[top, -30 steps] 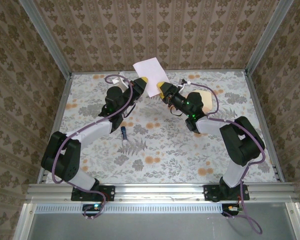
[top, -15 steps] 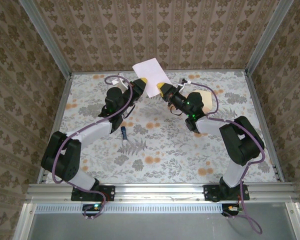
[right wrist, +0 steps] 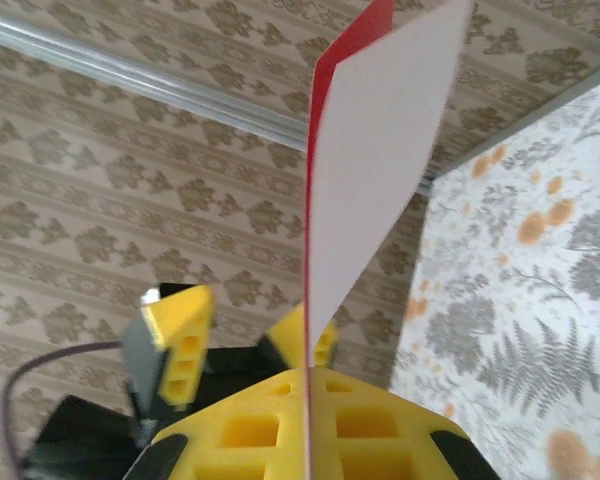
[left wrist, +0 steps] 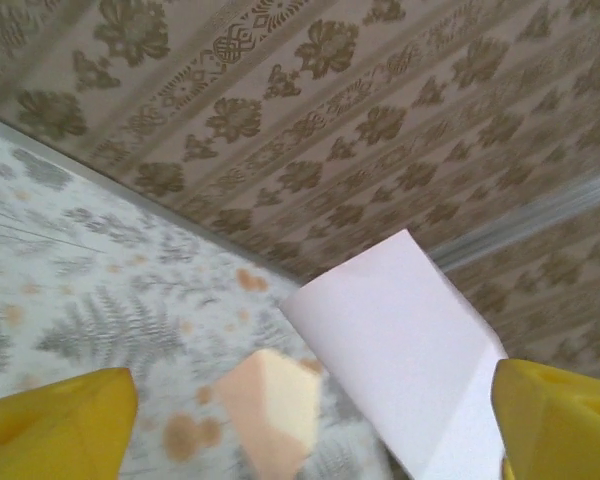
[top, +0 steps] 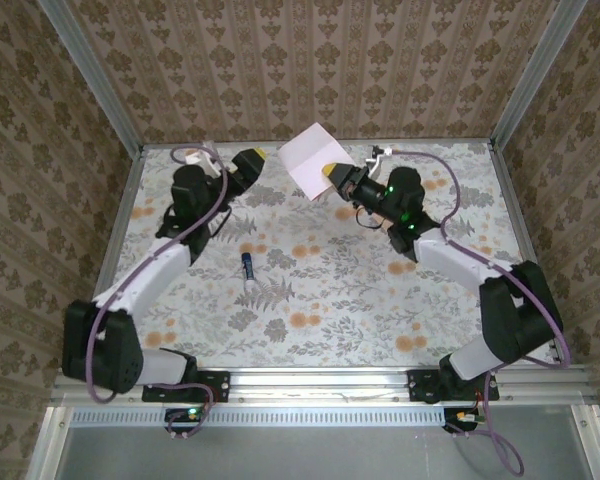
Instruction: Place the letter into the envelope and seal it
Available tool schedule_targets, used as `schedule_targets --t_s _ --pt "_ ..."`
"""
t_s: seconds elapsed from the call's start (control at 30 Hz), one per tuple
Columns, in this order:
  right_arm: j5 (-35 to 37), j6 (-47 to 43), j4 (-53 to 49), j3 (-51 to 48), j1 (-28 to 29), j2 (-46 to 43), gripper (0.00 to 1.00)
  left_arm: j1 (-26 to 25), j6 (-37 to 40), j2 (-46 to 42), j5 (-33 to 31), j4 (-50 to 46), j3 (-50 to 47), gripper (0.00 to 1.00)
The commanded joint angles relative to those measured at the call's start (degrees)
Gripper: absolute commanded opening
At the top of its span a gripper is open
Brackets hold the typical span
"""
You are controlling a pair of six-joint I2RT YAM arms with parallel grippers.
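The letter (top: 309, 154), a pale sheet with a red edge, is held up in the air near the back wall. My right gripper (top: 332, 178) is shut on its lower edge, and in the right wrist view the letter (right wrist: 380, 150) stands edge-on out of the shut jaws of this gripper (right wrist: 307, 372). My left gripper (top: 252, 160) is open to the left of the sheet, apart from it. Between its yellow fingers the left wrist view shows the letter (left wrist: 400, 340) and, below it on the table, the peach envelope (left wrist: 270, 410).
A small blue stick (top: 248, 266) lies on the flowered table (top: 310, 300) in front of the left arm. Patterned walls and metal frame rails (top: 310, 141) close in the back and sides.
My left gripper has opened, let go of the letter and pulled back to the left. The right gripper has shut on the letter and now holds it alone, a little further right and tilted.
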Motion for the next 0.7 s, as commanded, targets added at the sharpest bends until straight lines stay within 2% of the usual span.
schedule_targets --t_s 0.0,0.1,0.27,0.5,0.67 --pt "-8.4 -14.7 -24.7 7.4 -2.2 -2.1 0.00 2.1 17.4 -4.1 5.3 -21.6 7.8 0.98" --pt "-13.4 -20.7 -33.6 11.5 -4.4 -2.0 0.00 5.2 25.4 -2.8 12.6 -31.9 14.6 1.00" --pt "-18.8 -29.1 -45.4 17.2 -6.6 -0.9 0.00 5.4 36.9 3.7 23.2 -45.8 24.6 1.00" --pt "-25.3 -32.1 -48.2 20.4 -7.3 1.1 0.00 1.8 41.4 8.7 32.0 -43.6 27.0 1.00" --pt "-26.5 -31.6 -47.3 20.0 -7.2 1.8 0.00 -2.2 42.9 12.3 33.9 -43.6 29.4 1.00"
